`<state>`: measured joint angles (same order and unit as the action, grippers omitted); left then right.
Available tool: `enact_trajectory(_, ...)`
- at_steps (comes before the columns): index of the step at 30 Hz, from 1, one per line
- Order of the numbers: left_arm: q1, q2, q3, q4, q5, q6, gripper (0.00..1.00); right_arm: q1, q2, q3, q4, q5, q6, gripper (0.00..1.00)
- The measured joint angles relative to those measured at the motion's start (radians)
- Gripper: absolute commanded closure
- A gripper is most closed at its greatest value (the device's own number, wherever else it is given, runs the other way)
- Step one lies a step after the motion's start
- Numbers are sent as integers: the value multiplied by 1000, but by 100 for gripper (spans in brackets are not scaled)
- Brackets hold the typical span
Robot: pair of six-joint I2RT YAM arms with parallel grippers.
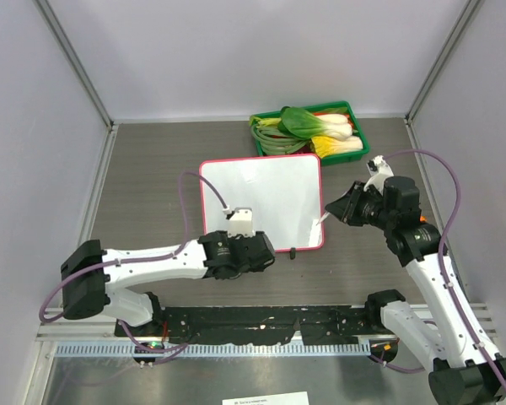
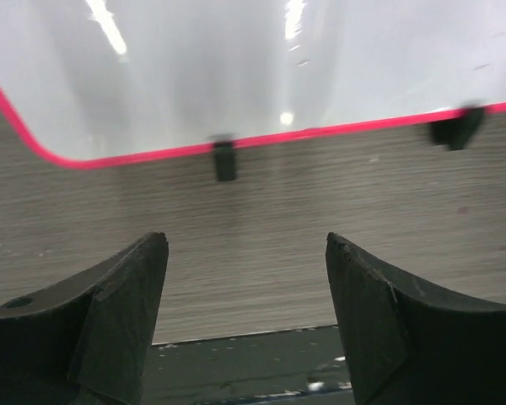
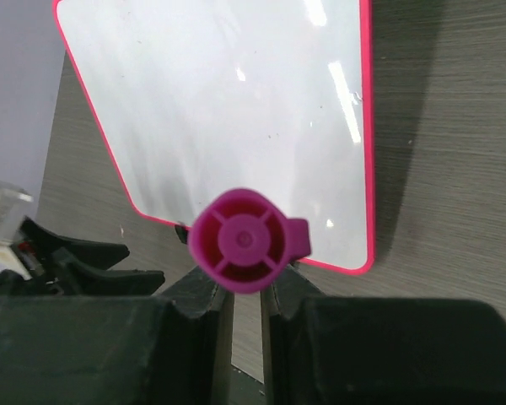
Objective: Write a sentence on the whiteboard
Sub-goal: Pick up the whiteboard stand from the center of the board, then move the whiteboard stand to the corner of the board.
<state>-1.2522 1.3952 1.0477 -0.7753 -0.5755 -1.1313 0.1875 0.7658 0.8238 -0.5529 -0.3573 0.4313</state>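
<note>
The wood-grain table point(image 1: 152, 169) carries the whiteboard point(image 1: 261, 198), lying flat near its middle, pink-framed, its surface blank. Just beside the board's far right corner, the green tray point(image 1: 359, 126) holds bok choy point(image 1: 325, 126) and other greens, which are no part of this job. The left gripper point(image 2: 244, 243) hovers at the board's near edge, jaws spread wide with nothing between them. The right gripper point(image 3: 246, 299) is clamped on a marker point(image 3: 246, 240), magenta end toward the wrist camera, the other end aimed at the board's near right corner. Whether the tip touches, I cannot tell. By my judgement writing has not begun. Next the tip must reach a starting spot and press lightly, perhaps with the left jaws steadying the frame.
</note>
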Motion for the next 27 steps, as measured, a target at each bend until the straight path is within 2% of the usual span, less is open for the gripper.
enact_trajectory(7,24,20,-182,60,37,-16,27,0,69,-21,65,-66,37,99)
enact_trajectory(14,63,200,-179,197,68,1,34,0,86,-23,99,-89,54,99)
enact_trajectory(22,67,261,-128,237,29,9,47,0,105,-24,120,-93,66,99)
enact_trajectory(26,82,258,-138,250,19,9,65,0,112,-31,134,-96,71,99)
enact_trajectory(27,85,256,-142,254,16,11,74,0,116,-33,137,-99,72,99)
